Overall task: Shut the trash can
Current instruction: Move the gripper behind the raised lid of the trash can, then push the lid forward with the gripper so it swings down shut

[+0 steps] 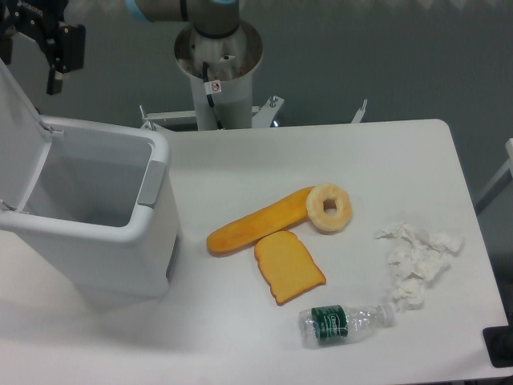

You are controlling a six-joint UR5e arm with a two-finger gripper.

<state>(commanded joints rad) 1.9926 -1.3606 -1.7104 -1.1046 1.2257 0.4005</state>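
Bin: the bin [96, 233] stands at the desk's left edge, mouth open, grey latch [152, 184] on its front rim facing the middle of the desk.
Lid: the lid [18, 132] stands nearly upright along the bin's left side, hinged there, partly cut off by the frame.
Handling: you should find the lid a light, stiff plastic flap that swings freely; smooth, so expect a finger to slide along it rather than grip.
Where to act: no need to clamp it, I judge; push on the lid's outer face near its top free edge, far from the hinge, and let it fall toward the latch.
Gripper: the gripper [32, 56] hangs high above the desk's far-left corner, over the lid's top edge and not touching it; both fingers show, and you can tell that they are wide apart.
Room: the lid's arc over the mouth looks unobstructed; the pedestal [218, 76] stands well apart beyond the far edge.
Edges: you have little room left of the lid before the desk's edge.
Clutter: the bread [256, 222], toast [288, 266], donut [329, 207], bottle [345, 322] and tissue [417, 261] lie mid-desk to right, clear of the swing.
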